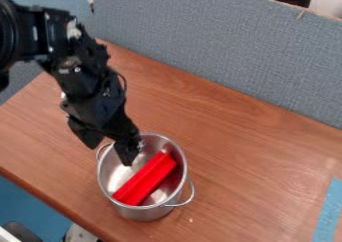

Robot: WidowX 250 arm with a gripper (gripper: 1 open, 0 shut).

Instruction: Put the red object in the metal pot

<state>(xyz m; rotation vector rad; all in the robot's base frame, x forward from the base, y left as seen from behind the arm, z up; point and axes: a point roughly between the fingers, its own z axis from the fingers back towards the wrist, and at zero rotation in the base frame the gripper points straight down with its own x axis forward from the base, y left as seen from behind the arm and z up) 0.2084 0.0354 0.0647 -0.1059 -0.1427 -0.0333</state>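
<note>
The red block lies inside the metal pot, tilted with one end propped toward the rim on the far side and the other down by the near wall. In the picture its long axis runs from lower left to upper right. The gripper hangs at the pot's far left rim, its fingers apart with nothing between them, so the block sits to the right of it and nearer the camera. The single arm reaches in from the upper left, over the wooden table.

With the block in the pot, the job looks done, or as good as done. What remains, I judge, is to draw the gripper up and away toward the upper left, away from the block. The risk is a fingertip catching the rim or the small loop handle (whether one touches the steel, I cannot tell) and dragging the pot along.
</note>
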